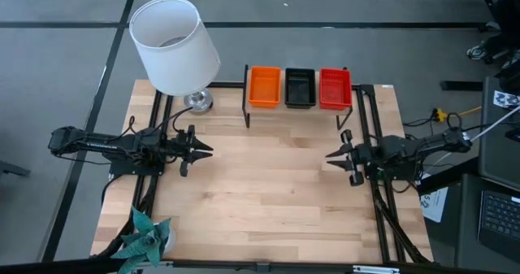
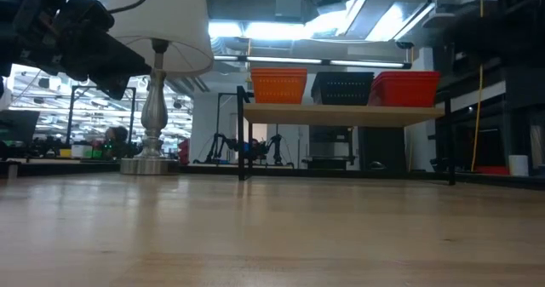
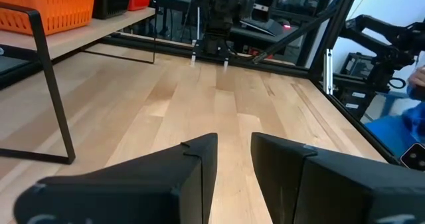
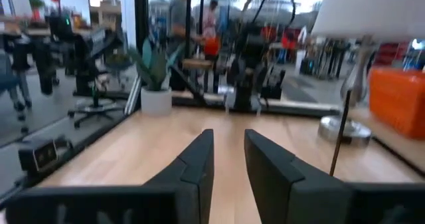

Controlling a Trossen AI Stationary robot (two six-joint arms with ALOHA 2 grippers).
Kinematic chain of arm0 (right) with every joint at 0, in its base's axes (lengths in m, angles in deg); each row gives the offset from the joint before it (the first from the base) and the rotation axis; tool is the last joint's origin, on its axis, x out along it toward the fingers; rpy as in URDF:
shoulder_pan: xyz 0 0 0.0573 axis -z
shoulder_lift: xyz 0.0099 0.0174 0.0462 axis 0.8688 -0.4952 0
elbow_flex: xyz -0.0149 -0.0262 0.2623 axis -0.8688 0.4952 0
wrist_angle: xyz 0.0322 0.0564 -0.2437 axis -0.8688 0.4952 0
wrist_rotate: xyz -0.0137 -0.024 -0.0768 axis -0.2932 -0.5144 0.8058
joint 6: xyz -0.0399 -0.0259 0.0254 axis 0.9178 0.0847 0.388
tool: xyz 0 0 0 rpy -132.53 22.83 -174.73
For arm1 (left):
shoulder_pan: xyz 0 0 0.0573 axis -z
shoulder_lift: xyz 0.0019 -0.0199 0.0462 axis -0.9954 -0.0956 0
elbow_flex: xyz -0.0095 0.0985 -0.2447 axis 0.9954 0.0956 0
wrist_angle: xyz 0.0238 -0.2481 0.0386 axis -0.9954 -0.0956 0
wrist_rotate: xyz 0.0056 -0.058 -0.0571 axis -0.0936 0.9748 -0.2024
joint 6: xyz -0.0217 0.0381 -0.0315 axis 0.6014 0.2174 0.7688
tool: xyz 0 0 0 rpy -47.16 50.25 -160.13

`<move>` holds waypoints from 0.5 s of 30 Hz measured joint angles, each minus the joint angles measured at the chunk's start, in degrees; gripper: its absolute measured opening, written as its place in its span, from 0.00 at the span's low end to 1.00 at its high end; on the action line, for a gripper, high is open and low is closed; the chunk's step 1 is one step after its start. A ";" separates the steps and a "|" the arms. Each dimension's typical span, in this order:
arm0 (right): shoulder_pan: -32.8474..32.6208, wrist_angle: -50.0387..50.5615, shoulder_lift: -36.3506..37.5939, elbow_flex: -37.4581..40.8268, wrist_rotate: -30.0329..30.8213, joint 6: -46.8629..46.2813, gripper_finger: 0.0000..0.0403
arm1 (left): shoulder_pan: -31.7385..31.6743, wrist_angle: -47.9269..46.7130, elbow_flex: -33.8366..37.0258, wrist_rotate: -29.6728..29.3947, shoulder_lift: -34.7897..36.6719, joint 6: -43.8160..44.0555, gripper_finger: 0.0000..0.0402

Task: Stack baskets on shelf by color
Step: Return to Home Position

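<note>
- A plant [image 1: 146,240] stands at the near left corner of the table [image 1: 268,193]
- The left arm [image 1: 122,142] hangs over the table's left side, halfway back; the left jaws are slightly parted, hold nothing and point across at the other arm
- The right arm [image 1: 406,150] mirrors it over the right side; the right jaws are also slightly parted and empty
- A lamp [image 1: 175,45] stands at the far left, just beside the shelf [image 2: 341,114]
- The shelf, at the far edge, carries orange baskets [image 1: 264,87] left, black baskets [image 1: 300,88] middle and red baskets [image 1: 335,88] right, side by side
</note>
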 joint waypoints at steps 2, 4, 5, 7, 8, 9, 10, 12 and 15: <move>0.04 0.40 2.34 0.02 0.04 0.15 0.21 | 0.00 0.00 0.00 0.02 0.00 -0.01 0.21; 0.13 2.16 4.31 0.02 -0.11 -2.23 0.21 | 0.00 0.00 0.00 0.00 0.00 -0.01 0.21; 0.12 3.37 4.99 0.02 -0.41 -4.05 0.21 | 0.00 0.00 0.00 0.00 0.00 0.00 0.21; 0.11 4.03 5.51 0.02 -0.48 -7.36 0.21 | 0.00 0.02 0.00 0.02 0.00 0.00 0.21; 0.12 4.00 5.51 0.02 -0.49 -8.84 0.21 | 0.00 0.02 0.00 0.02 0.00 0.00 0.21; 0.13 4.03 5.49 0.02 -0.51 -10.00 0.21 | 0.00 0.02 -0.01 0.02 0.00 0.00 0.21; 0.13 4.04 5.50 0.02 -0.49 -10.84 0.21 | 0.00 0.02 -0.02 0.01 0.00 0.00 0.21; 0.13 4.02 5.51 0.02 -0.49 -11.34 0.21 | 0.00 0.02 0.00 0.02 0.00 0.00 0.21; 0.13 4.02 5.51 0.02 -0.50 -11.49 0.21 | 0.00 0.02 -0.02 0.02 0.00 0.00 0.21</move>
